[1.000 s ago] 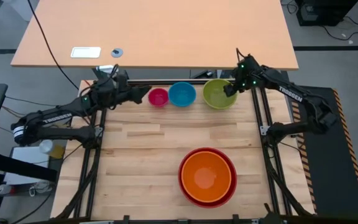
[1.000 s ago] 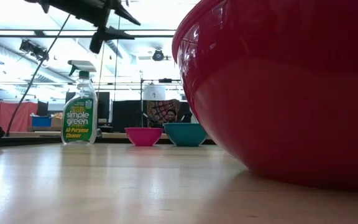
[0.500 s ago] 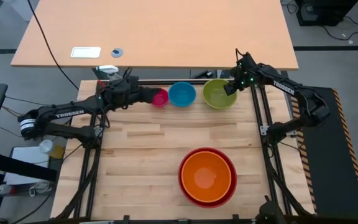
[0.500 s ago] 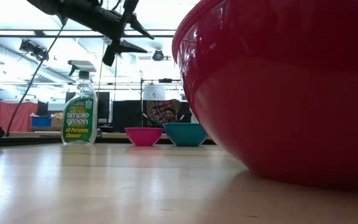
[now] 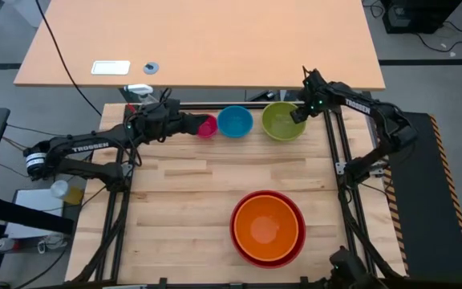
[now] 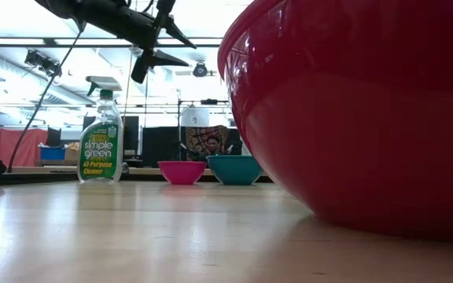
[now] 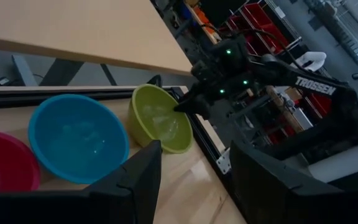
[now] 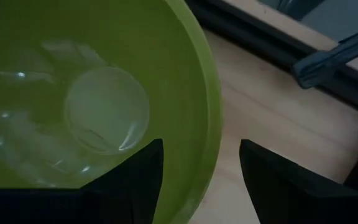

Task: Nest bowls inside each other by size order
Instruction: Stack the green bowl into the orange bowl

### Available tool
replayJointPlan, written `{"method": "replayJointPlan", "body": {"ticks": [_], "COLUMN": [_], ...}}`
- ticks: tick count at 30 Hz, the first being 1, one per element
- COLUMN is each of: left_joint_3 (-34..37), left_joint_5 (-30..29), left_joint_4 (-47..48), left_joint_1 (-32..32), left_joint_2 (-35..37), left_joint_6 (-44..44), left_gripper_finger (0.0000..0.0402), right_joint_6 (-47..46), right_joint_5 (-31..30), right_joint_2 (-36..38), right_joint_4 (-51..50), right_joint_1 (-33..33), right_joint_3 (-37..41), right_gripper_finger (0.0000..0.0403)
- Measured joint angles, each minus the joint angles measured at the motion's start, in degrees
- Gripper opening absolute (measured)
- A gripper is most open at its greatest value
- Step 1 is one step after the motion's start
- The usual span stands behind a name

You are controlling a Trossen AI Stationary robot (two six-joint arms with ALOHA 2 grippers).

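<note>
Pale wood-plank surface (image 5: 183,201) on a black frame, w/ a larger tan desk (image 5: 199,40) just beyond its far edge; a white card (image 5: 111,67) and a small grey disc (image 5: 151,67) lie on that desk. Low view looks across the planks into an office-type room w/ ceiling lights and, far back, a seated person (image 6: 208,145).

5 bowls on the surface. Red bowl (image 5: 297,241), largest, sits near the front edge, right of centre, w/ the orange bowl (image 5: 267,227) nested inside it; in the low view the red wall fills the right half and blocks everything behind. Along the far edge, left to right: pink bowl (image 5: 208,125), blue bowl (image 5: 235,121), lime green bowl (image 5: 282,122), each just beside the next, all upright and empty.

Left gripper (image 5: 192,123) reaches in from the left and is well above the pink bowl's left side; fingers (image 7: 143,177) spread wide in its wrist view, nothing between them. Right gripper (image 5: 298,114) is at the green bowl's right rim; wrist view shows its fingers (image 8: 143,168) open w/ the rim between them, 1 over the inside, 1 outside; contact can't be told.

A green spray bottle (image 6: 101,148) stands at the far left corner, left of the pink bowl, well clear of the bowls.
</note>
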State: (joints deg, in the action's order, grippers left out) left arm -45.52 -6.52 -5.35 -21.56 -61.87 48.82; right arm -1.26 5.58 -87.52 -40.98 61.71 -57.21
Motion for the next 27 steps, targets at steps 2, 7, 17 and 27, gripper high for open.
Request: {"method": "replayJointPlan", "body": {"ticks": [2,7,17,27], "left_joint_3": [0.0,0.0,0.0,0.0], "left_joint_5": [0.6,1.7,2.5,6.9], "left_joint_4": [0.0,0.0,0.0,3.4], "left_joint_1": [0.0,0.0,0.0,0.0], "left_joint_2": [0.0,0.0,0.0,0.0], "left_joint_6": [-0.1,-0.1,-0.1,-4.4], "left_gripper_finger": [0.0192,0.0192,0.0192,0.0192], "right_joint_6": [0.0,0.0,0.0,1.1], "right_joint_5": [-0.1,-0.2,-1.2,3.4], "right_joint_2": [-1.1,-3.4,-6.6,-4.2], "right_joint_4": [0.0,0.5,0.1,-5.1], "right_joint_1": [0.0,0.0,-0.4,-1.0], "right_joint_3": [0.0,0.0,0.0,-0.2], "right_gripper_finger": [0.0218,0.0214,0.0129,0.0017]}}
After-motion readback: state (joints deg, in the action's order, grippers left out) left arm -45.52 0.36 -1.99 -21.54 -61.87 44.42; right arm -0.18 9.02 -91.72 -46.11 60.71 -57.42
